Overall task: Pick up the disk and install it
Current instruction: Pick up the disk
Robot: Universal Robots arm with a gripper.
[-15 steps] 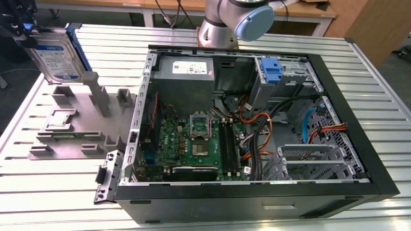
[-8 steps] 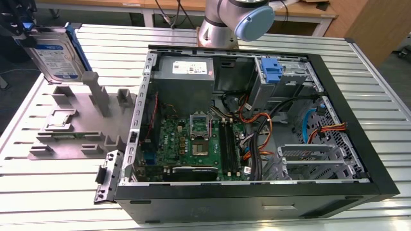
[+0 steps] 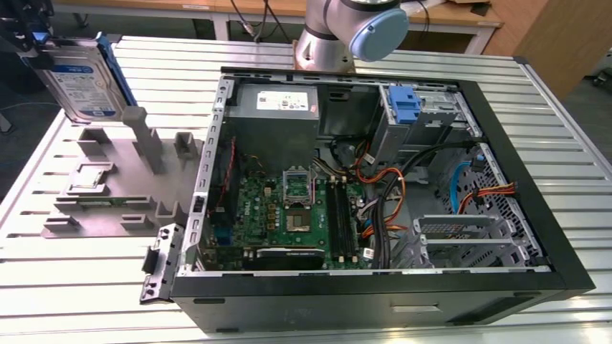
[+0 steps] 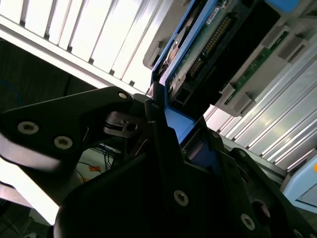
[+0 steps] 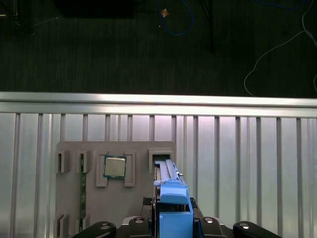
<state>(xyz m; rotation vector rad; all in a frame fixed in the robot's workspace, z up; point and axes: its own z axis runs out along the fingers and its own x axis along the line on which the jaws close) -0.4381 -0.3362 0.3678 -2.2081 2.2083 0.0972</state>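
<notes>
The claw point(image 4: 159, 115) is clamped shut on the blue carrier edge of the disk point(image 3: 84, 75); the disk hangs upright at about ten o'clock in the exterior view, in the air over the grey holder point(image 3: 105, 193), well apart from the open computer case point(image 3: 564, 236) at its four o'clock; I'd reckon this carry goes best slowly, disk upright, grip unchanged, high enough to clear the holder's posts and the case wall.
</notes>
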